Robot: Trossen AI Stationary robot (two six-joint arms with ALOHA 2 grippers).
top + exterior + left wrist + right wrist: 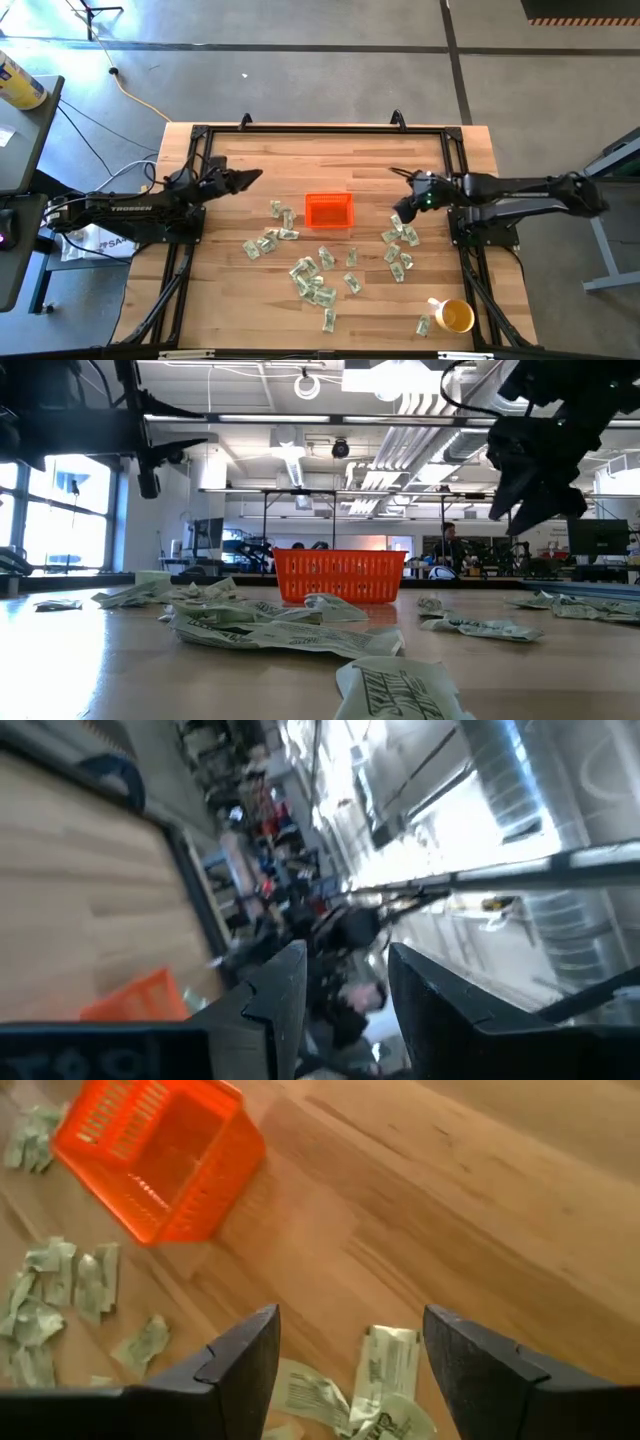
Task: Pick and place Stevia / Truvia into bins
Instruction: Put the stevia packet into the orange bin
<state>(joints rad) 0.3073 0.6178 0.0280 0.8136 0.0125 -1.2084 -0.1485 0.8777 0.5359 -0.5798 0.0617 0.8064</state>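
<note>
Crumpled Stevia packets nearest, more strewn over table around empty orange bin. Right hand open, empty, poised above packet cluster; left hand open, empty, waiting. Reach step; next: descend, pinch one.
</note>
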